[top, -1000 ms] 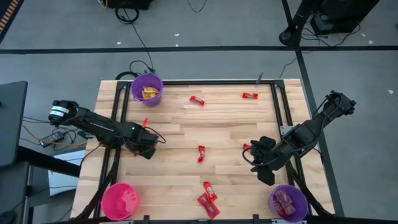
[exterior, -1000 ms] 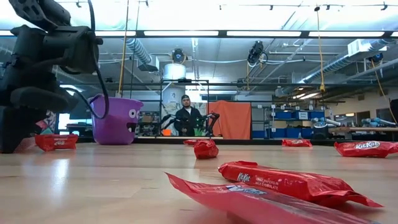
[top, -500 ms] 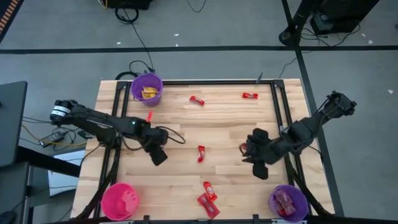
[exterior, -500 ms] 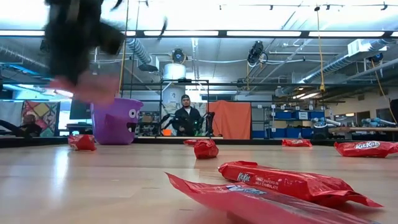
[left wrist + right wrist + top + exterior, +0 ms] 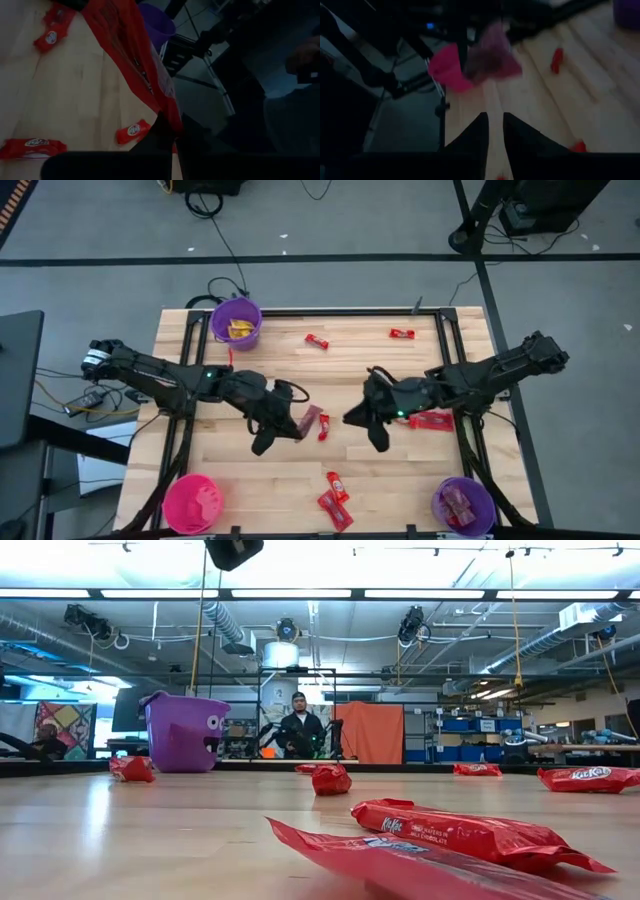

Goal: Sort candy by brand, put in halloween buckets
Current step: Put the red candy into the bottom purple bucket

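left gripper (image 5: 290,423): over the middle of the wooden table (image 5: 370,370), fingers pinched on a flat red candy wrapper (image 5: 309,418) | right gripper (image 5: 362,418): near it, cannot tell its fingers | purple pail (image 5: 236,322): far corner | pink pail (image 5: 193,502): near-left corner

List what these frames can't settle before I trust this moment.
- Pink bucket contents: high view, too small to tell.
- What the left gripper holds: the packet crosses the upper middle of the left wrist view, its print unreadable.
- Right gripper: open or shut is unclear; the right wrist view is dark and blurred.
- Both grippers: outside the low view, only a dark arm part at its top edge.
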